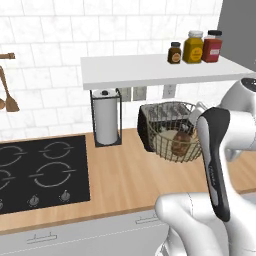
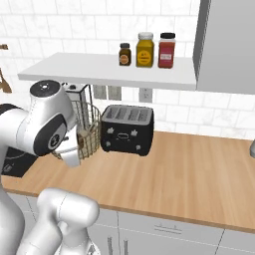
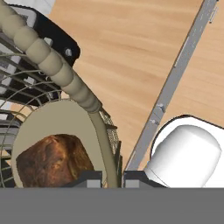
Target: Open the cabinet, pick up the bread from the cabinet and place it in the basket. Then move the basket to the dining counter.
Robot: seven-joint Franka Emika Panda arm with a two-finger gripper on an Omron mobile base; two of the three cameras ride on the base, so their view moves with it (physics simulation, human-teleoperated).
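**A:** ok so where are we in this thing? Going left to right in the left base view we've got the hob (image 1: 42, 172), the paper towel holder (image 1: 106, 117), then the basket (image 1: 172, 132) with the toaster (image 1: 147, 125) right behind it.

**B:** Bread step looks done to us. The bread (image 3: 54, 162) is sitting on the basket's pale bottom, you can see it clearly in the hand view, and as a brown lump through the wire from the left base too. So we'd call this the "move the basket" part.

**A:** Is the basket off the counter (image 1: 130, 180) already? It looks a bit raised to us but honestly we can't tell for sure.

**B:** Same, can't say. What we can say: the gripper (image 3: 111, 177) has its two tips on either side of the basket's rim wire, close together, so we read it as clamped on the rim.

**A:** Arm pose?

**B:** Folded up tight. The elbow bulges at the left of the right base view, and the forearm angles down to the basket's near edge, hand pointing down into it.

**A:** Next move then?

**B:** We'd guess lift clear of the toaster, keep the basket level so the bread doesn't roll out, then drive over to the dining counter. Rim grip on one side means it could tip, so slow and steady.
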